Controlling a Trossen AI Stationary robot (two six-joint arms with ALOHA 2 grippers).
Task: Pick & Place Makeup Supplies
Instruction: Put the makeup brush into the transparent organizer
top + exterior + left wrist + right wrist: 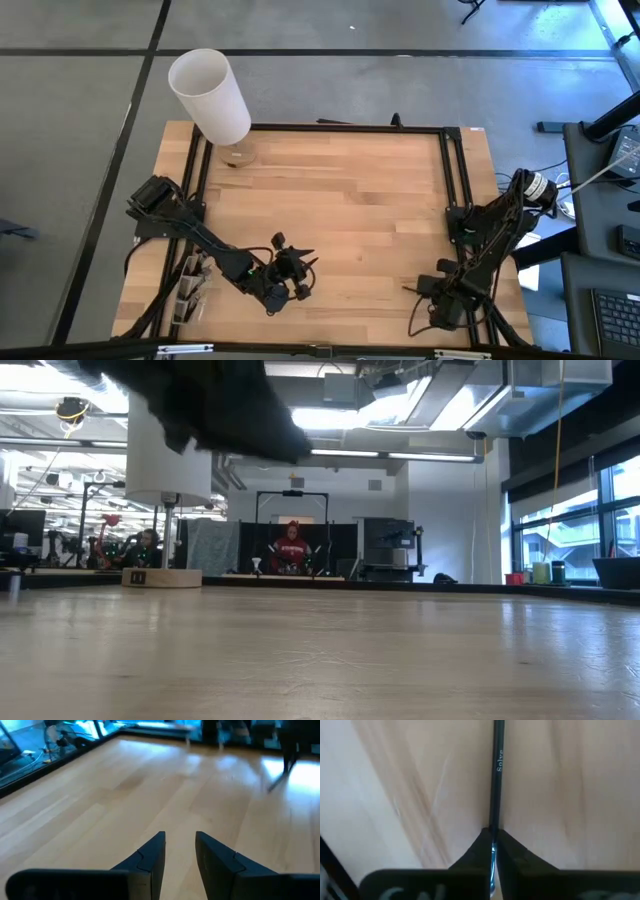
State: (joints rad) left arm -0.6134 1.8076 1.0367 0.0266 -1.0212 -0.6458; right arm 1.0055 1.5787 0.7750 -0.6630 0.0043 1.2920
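Note:
My right gripper (493, 832) is shut on one thin makeup brush with a dark handle (495, 775) that has white lettering. In the high view this gripper (427, 290) is near the table's near right corner, and the brush (409, 290) sticks out toward the left. My left gripper (180, 845) is open and holds nothing. It hovers over bare wood near the table's near edge, left of centre (298, 263). More small pale and dark items (190, 285) lie at the left rim. The brush's bristle end does not show. My right gripper pinches the brush's dark handle (493, 820) between its two fingertips (481, 840). The handle runs straight on ahead of the fingers, along them. A shiny part of the brush shows farther back between the fingers. Whether the brush is lifted clear of the table, I cannot tell.
A tall white cylinder (210, 95) stands on a small wooden base (237, 155) at the far left corner; it also shows in the low view (165, 460). A black frame (330, 127) borders the tabletop. Bare wood (350, 200) spans the middle. People sit in the room beyond.

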